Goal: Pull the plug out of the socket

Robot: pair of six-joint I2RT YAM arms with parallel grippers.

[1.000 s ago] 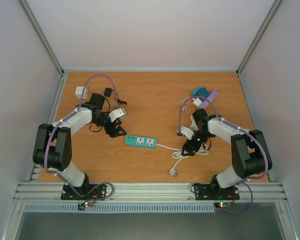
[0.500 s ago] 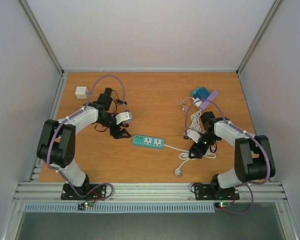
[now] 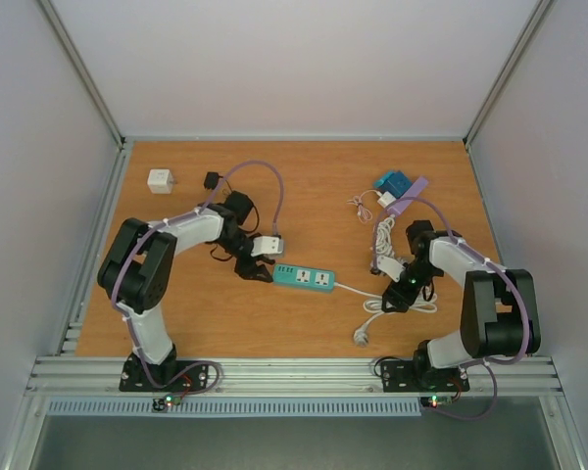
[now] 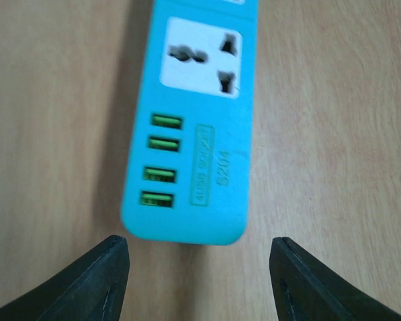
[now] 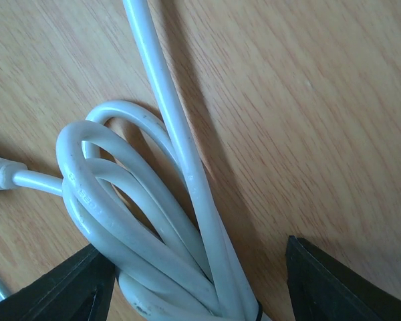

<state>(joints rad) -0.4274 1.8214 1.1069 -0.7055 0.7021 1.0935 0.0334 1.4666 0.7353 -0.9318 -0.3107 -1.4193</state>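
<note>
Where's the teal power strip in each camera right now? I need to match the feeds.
Top external: the power strip lies mid-table between the arms, right by the left gripper.
Left wrist: it fills the upper centre, its end just ahead of the open left gripper.
Right wrist: not in view; only a coiled white cable.
Shared landmark: the green USB ports at the strip's near-gripper end.

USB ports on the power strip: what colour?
The USB ports are green; clearest in the left wrist view.

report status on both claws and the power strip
Left claw open, lined up at power strip end, not touching. Right claw open around coiled white cable. Visible socket empty; nothing blocking.
</note>
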